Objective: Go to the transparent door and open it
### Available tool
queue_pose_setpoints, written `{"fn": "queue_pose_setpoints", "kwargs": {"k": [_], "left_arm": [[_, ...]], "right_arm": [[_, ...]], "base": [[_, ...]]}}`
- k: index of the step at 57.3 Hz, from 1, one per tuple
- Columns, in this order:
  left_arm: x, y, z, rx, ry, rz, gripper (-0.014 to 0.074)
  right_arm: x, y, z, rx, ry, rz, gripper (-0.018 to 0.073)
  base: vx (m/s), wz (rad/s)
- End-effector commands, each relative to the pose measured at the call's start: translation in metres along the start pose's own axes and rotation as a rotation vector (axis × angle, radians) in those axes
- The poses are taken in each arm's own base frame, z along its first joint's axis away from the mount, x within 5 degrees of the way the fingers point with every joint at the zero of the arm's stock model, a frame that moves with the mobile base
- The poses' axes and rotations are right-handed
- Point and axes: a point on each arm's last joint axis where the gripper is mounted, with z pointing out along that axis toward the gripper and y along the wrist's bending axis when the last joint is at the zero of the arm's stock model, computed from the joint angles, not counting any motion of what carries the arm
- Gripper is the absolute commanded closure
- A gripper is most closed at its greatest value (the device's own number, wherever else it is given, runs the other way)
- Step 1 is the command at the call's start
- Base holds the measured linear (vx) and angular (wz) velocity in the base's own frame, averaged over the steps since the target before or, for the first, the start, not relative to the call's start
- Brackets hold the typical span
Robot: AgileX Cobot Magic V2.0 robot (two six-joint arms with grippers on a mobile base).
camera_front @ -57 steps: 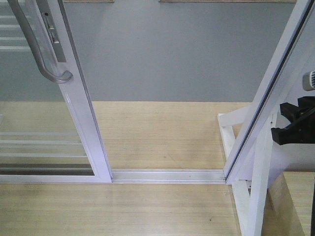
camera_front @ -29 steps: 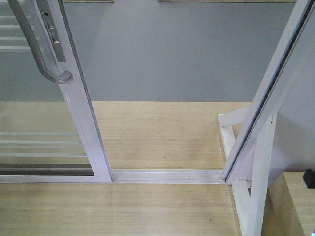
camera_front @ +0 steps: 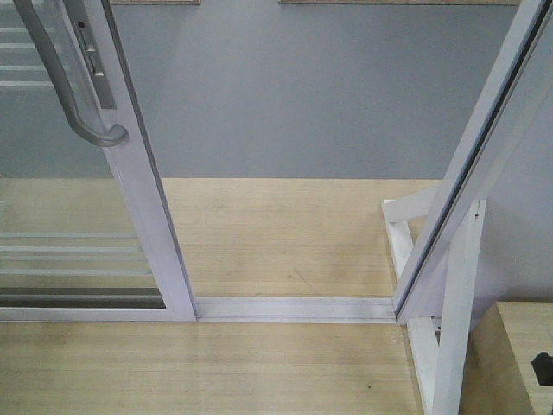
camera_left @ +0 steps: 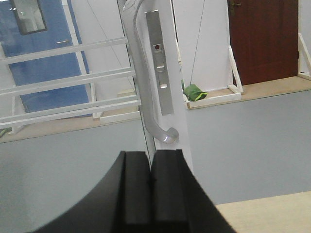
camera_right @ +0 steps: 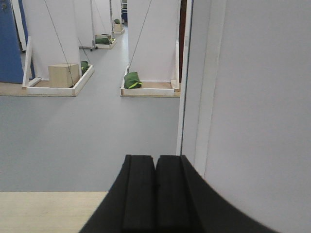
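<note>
Wooden floor (camera_front: 285, 233) and grey beyond, glass door (camera_front: 138, 190) slid to the left end of its track (camera_front: 294, 309), handle (camera_left: 146, 97) just beyond left gripper (camera_left: 151, 182), right gripper (camera_right: 155, 187), both pressed together, holding nothing.

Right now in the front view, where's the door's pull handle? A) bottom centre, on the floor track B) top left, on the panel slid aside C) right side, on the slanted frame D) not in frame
B: the curved grey pull handle sits top left on the transparent door, with a gap open along the floor track.

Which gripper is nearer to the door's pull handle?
Left. The left gripper faces the pull handle just ahead; the right gripper sits by the opposite frame, handle unseen.
</note>
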Motion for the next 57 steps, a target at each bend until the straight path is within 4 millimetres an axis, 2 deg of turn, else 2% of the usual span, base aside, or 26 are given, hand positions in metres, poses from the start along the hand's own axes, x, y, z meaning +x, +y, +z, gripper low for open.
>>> {"fn": "queue_pose_setpoints", "kwargs": {"k": [1,57], "left_arm": [[-0.0025,0.0006,-0.0001,-0.013,-0.069,-0.017,0.0604],[-0.0025,0.0006,-0.0001,-0.013,-0.069,-0.017,0.0604]], "right_arm": [[-0.0063,0.0009,-0.0014,-0.011,-0.089,-0.007,0.0566],[-0.0058,0.0008,-0.0013,-0.010,-0.083,-0.008,0.0566]], "base": [[0.00,0.00],[0.00,0.00]]}}
